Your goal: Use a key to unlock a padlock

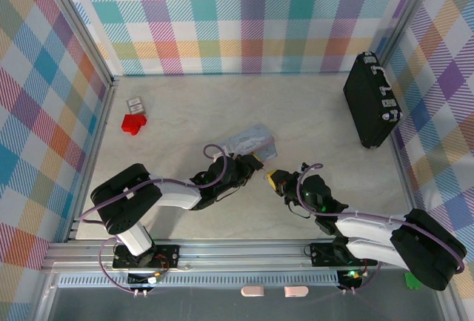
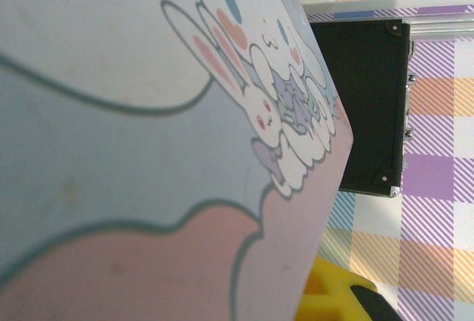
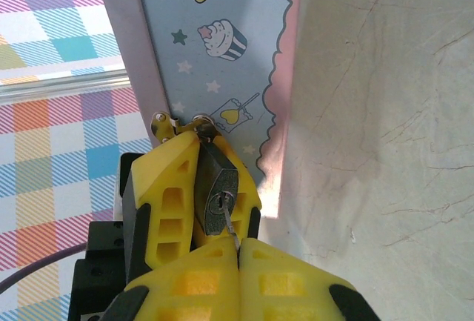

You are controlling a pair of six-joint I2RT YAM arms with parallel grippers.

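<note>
Right gripper [image 3: 238, 262] pinches tight on the key [image 3: 230, 233], poked into the padlock [image 3: 219, 199] that left gripper [image 3: 211, 154] clamps by the tin [image 3: 222, 47]; overhead, lock's too tiny to tell.

No legible text; tin [image 3: 222, 54] carries cartoon drawings only.

Bright even light, clear wrist close-ups

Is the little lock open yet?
Not yet. Done: the left fingers grip the padlock on the pale blue tin. In hand: the right fingers hold the key at its keyhole. To do: turning it until the shackle pops.
</note>
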